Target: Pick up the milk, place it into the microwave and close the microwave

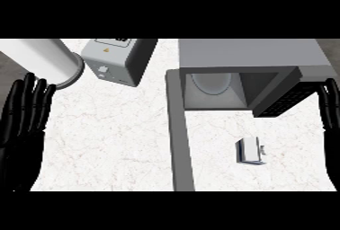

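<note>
The milk (250, 150) is lying on the white worktop (113, 143), near its right edge and toward the front, just in front of the microwave's opening and apart from both hands. The microwave (252, 56) is sitting at the worktop's back right with its cavity facing forward, a pale round plate (211, 83) showing inside. Its door (179, 134) is standing wide open, stretching as a long grey strip from the left side of the cavity toward the front edge of the worktop, with the milk lying to the right of it.

The left hand (25, 112) is showing at the worktop's left edge, fingers straight and pointing up, holding nothing. The right hand (329, 108) is showing at the right edge beside the microwave, fingers likewise straight and holding nothing.

At the back left corner a white cylinder (50, 60) is standing, and just beside it, toward the middle of the back edge, a grey box-shaped appliance (123, 60) is standing.
</note>
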